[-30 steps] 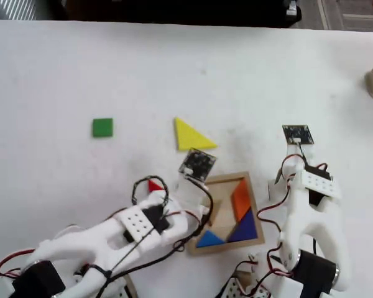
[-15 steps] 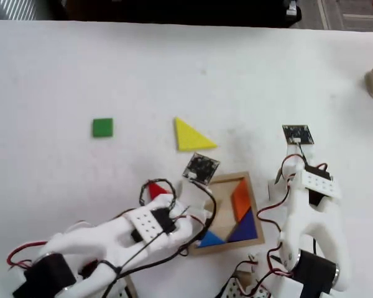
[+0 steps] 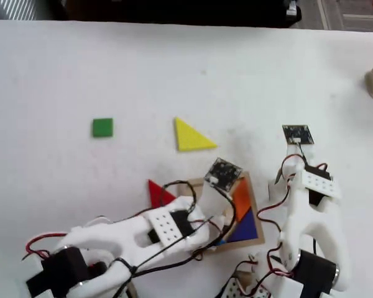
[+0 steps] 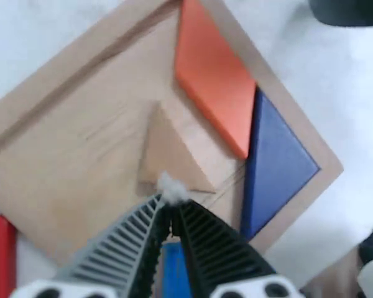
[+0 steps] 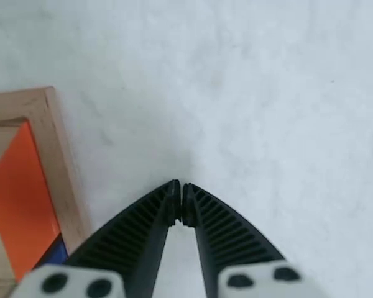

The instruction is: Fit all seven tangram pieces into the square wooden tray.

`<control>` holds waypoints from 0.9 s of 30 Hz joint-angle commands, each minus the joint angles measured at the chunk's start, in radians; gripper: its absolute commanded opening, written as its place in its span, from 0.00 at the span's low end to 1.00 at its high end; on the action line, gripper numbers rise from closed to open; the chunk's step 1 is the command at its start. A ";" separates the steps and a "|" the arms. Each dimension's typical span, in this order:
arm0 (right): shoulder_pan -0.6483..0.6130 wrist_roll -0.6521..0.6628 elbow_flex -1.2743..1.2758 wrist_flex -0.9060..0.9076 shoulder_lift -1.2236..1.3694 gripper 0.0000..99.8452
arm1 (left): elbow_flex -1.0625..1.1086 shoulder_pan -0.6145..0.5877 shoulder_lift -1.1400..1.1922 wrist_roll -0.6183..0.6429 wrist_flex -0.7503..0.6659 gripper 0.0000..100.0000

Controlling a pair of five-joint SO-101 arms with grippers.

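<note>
The left gripper (image 4: 168, 211) hangs over the square wooden tray (image 4: 62, 59) with its two ribbed fingers pressed together, nothing between them but a wisp of white fluff at the tips. Those tips sit above the base of a pale wooden triangle (image 4: 174, 155) that lies flat inside the tray. Beside that piece, against the tray's rim, is an orange parallelogram (image 4: 214, 87), and a dark blue triangle (image 4: 276, 164) lies edge to edge with it in the corner. A lighter blue piece (image 4: 172, 273) shows under the fingers, mostly hidden by them.

From the high view, the left arm lies across the near left part of the tray (image 3: 257, 214). A red triangle (image 3: 157, 193) rests on the table just outside the tray's left side. A yellow triangle (image 3: 191, 136) sits farther back on the table, and a green square (image 3: 102, 127) is well apart, off to the left.

The right gripper (image 5: 179, 202) is closed too and empty, over bare white tabletop just beside the tray's right rim (image 5: 59, 155).
</note>
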 commanded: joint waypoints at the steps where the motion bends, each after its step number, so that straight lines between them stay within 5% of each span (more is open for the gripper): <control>1: -0.005 0.008 -0.002 -0.012 -0.036 0.02 | -0.080 0.025 -0.001 0.012 -0.025 0.02; 5: -0.007 0.008 -0.002 -0.012 -0.036 0.02 | -0.080 0.018 -0.008 0.017 -0.023 0.02; 13: -0.005 0.008 -0.002 -0.012 -0.036 0.02 | -0.058 -0.271 -0.094 0.018 -0.011 0.02; 21: -0.002 0.008 -0.002 -0.010 -0.038 0.02 | -0.100 -0.219 0.091 0.012 -0.006 0.02; 27: 0.015 0.009 -0.002 -0.008 -0.041 0.02 | -0.166 -0.170 0.130 -0.034 0.124 0.02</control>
